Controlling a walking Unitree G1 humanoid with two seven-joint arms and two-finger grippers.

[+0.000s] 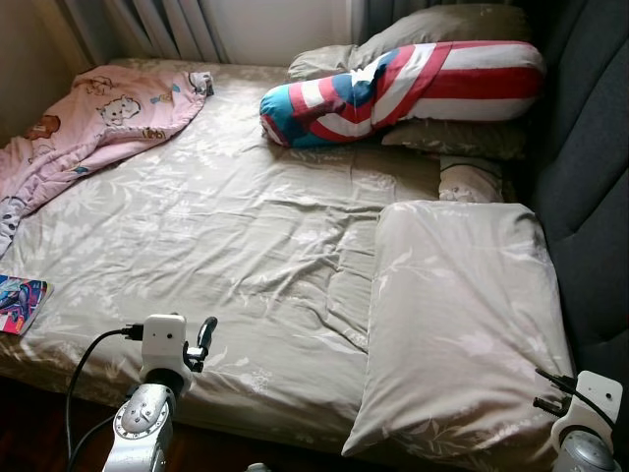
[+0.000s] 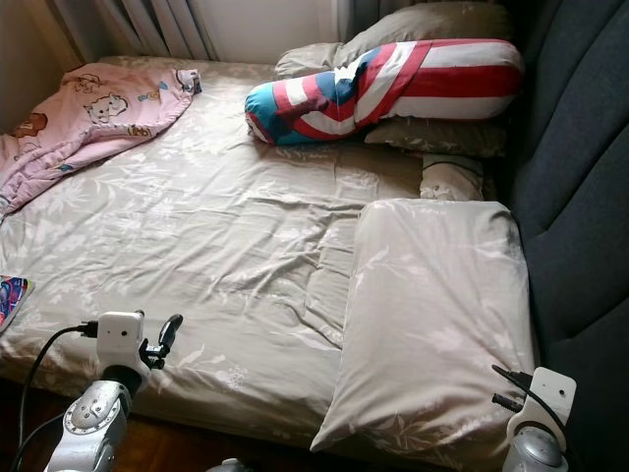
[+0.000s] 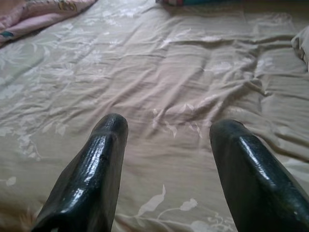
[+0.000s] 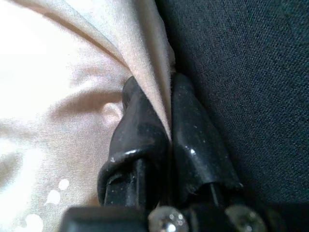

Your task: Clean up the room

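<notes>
A large beige pillow (image 1: 462, 315) lies at the bed's near right corner, against the dark headboard (image 1: 590, 177). My right gripper (image 4: 169, 111) is shut on a fold of this pillow's edge, right beside the headboard fabric. My left gripper (image 3: 166, 130) is open, with nothing between its fingers. It hovers low over the beige sheet (image 1: 246, 236) near the bed's front edge. A crumpled pink cartoon blanket (image 1: 88, 128) lies at the far left. A red, white and blue bolster (image 1: 413, 88) rests at the far end.
More beige pillows (image 1: 442, 25) sit behind and under the bolster, and a small one (image 1: 470, 182) lies beside the headboard. A colourful book (image 1: 18, 300) rests on the bed's near left edge. Curtains (image 1: 147, 25) hang behind the bed.
</notes>
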